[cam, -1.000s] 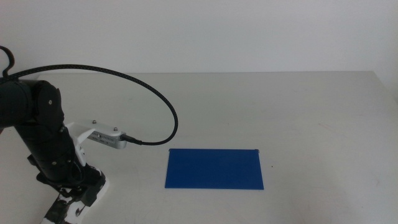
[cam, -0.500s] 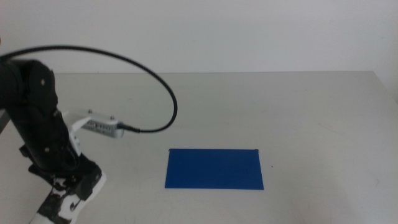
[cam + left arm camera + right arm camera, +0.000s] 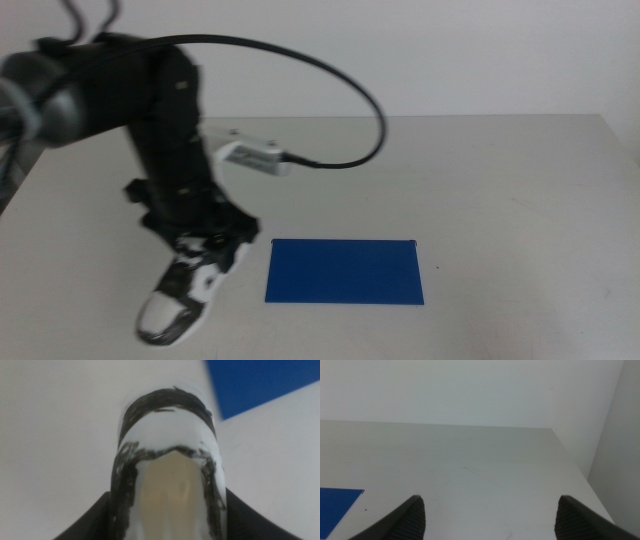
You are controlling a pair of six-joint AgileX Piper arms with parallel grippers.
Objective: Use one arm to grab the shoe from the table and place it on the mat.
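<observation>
The white sneaker with black patches, the shoe (image 3: 190, 285), hangs toe-down from my left gripper (image 3: 205, 245), which is shut on its heel end and holds it above the table (image 3: 500, 170), just left of the blue mat (image 3: 345, 271). In the left wrist view the shoe (image 3: 167, 460) fills the space between the jaws, and a corner of the mat (image 3: 265, 382) shows beyond it. The dark left arm (image 3: 160, 130) reaches in from the left with its black cable arching above it. My right gripper (image 3: 487, 515) is open and empty over bare table, out of the middle view.
The white camera bracket (image 3: 255, 155) sticks out from the left wrist. The table's right edge (image 3: 575, 465) runs close to the right gripper, and a corner of the mat (image 3: 337, 510) shows in that view.
The left arm has lifted the shoe off the table's front left corner and swung it right and up toward the mat's left edge. The right arm has not moved.
</observation>
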